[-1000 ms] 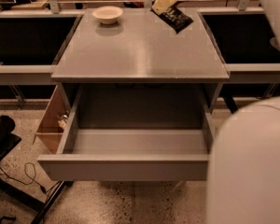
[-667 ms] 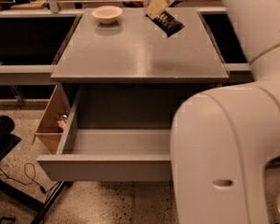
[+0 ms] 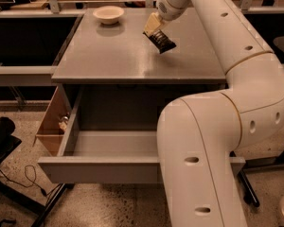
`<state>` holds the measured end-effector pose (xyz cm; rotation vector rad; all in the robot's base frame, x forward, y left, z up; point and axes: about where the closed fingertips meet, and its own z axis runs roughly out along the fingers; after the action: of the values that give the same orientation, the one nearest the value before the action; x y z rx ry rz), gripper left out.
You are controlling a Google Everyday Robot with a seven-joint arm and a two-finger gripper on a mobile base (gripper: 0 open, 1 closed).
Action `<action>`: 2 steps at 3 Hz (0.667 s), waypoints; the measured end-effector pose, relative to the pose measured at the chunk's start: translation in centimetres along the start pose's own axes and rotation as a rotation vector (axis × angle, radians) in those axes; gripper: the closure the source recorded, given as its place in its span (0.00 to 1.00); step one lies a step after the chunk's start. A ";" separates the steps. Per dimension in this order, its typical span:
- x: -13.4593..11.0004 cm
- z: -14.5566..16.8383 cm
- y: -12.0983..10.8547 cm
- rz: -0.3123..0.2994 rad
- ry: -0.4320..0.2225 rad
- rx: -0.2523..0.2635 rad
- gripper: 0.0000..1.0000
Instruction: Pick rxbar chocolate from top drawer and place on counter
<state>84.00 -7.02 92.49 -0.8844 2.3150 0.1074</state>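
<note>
Since earlier frame, gripper [image 3: 154, 28] sits lower, nearer counter [image 3: 123, 63] centre; clenched on rxbar chocolate [image 3: 162, 42] upper end, bar tilted, low corner leading for set-down (contact unclear); top drawer [image 3: 99, 170] open below; white bowl [image 3: 108, 14] well apart.

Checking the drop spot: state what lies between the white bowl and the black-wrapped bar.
Nothing: the camera view shows only bare flat grey counter between the small white bowl and the black glossy-wrapped bar, held by the gripper over the counter.
</note>
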 end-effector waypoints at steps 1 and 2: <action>0.0 0.0 0.0 0.000 0.000 0.000 0.64; 0.0 0.0 0.0 0.000 0.000 0.000 0.41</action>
<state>84.01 -7.02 92.49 -0.8845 2.3150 0.1074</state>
